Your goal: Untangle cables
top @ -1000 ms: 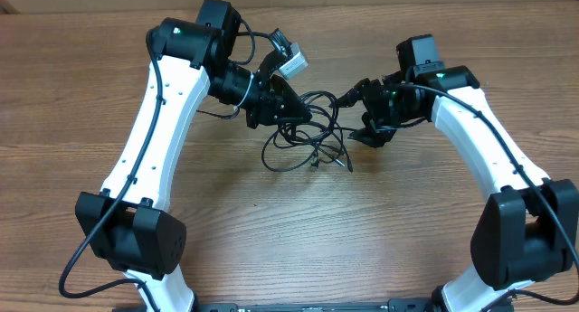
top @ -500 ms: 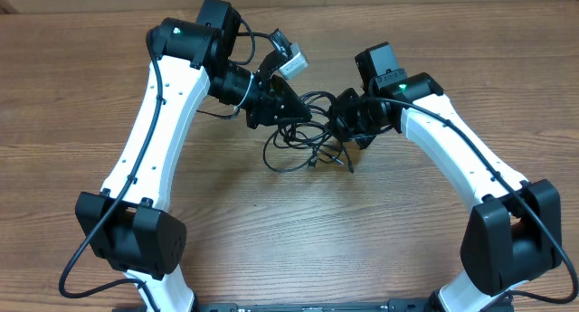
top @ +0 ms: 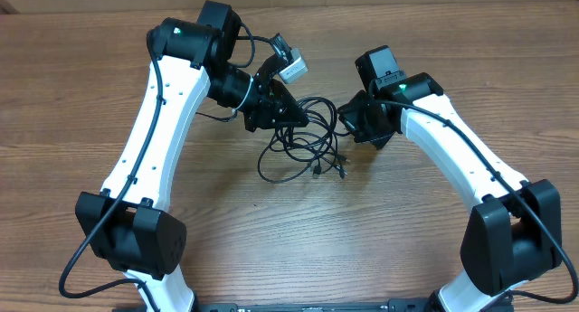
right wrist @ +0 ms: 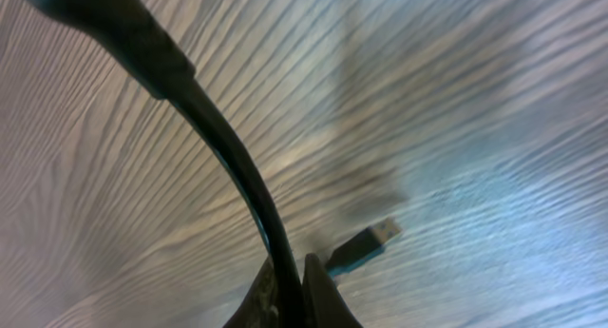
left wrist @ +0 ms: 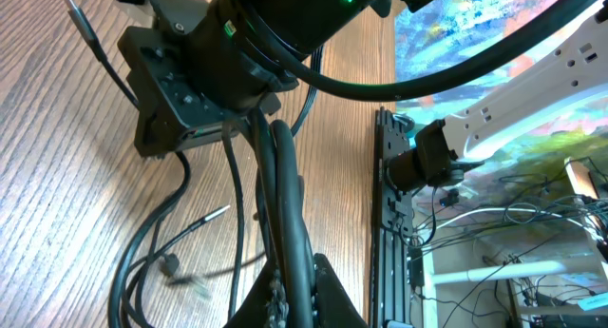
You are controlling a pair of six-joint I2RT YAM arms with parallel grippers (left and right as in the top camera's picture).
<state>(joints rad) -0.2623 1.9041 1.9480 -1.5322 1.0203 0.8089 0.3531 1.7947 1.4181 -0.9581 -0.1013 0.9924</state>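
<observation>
The cables [top: 303, 142] hang in a loose black tangle above the wooden table [top: 271, 240], between the two arms. The left gripper [top: 291, 116] is clamped on several strands at the tangle's left edge, and its wrist view shows them bunched between the closed fingers [left wrist: 332, 304]. The right gripper [top: 349, 120] is pinched tight at the tangle's right edge. Its blurred wrist view seems to show one cord running out from between the jaws. A silver-tipped plug [right wrist: 366, 244] hangs above the wood just beyond
</observation>
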